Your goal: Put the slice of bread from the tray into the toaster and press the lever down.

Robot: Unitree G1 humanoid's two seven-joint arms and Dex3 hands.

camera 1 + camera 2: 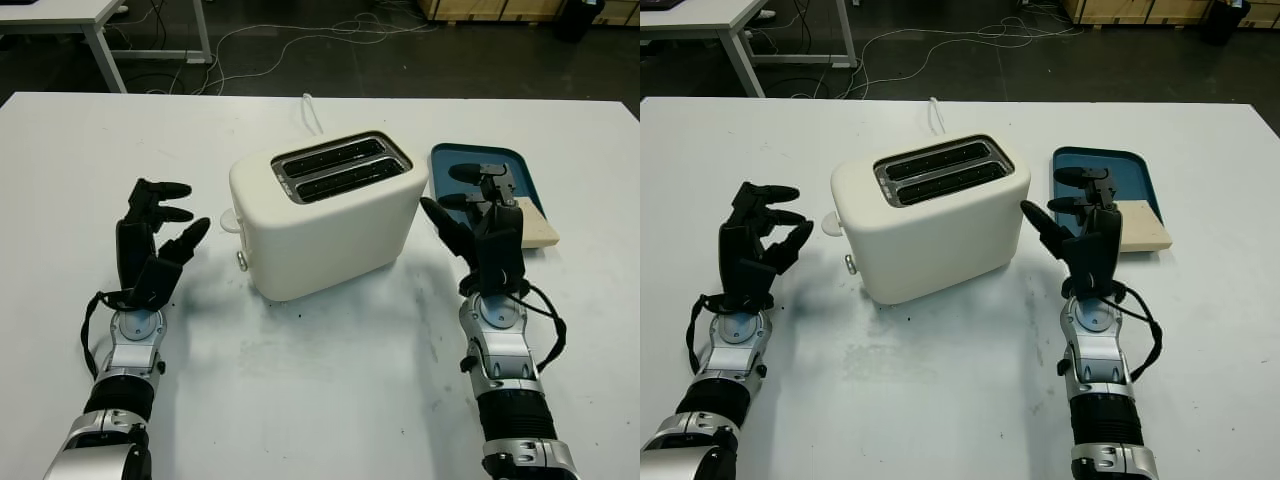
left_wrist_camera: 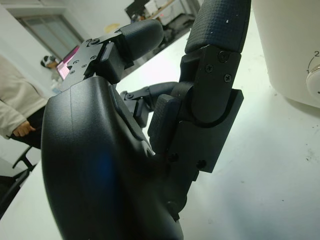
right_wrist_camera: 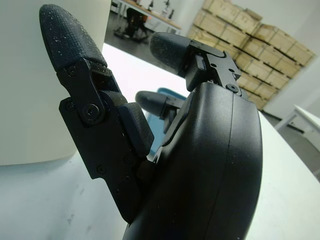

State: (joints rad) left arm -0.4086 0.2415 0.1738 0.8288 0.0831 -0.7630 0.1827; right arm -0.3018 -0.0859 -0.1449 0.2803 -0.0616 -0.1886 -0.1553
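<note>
A smooth, matt cream plastic toaster with dark metal-edged slots stands on a white matt table that is scuffed grey; at its three o'clock lies a blue smooth plastic tray. Both robot hands are matt black plastic, the right hand with grainy fingertip pads

A small "2" is printed beside the toaster's dial.

Pale bread slice lies flat on blue tray, beside cream toaster.
</note>
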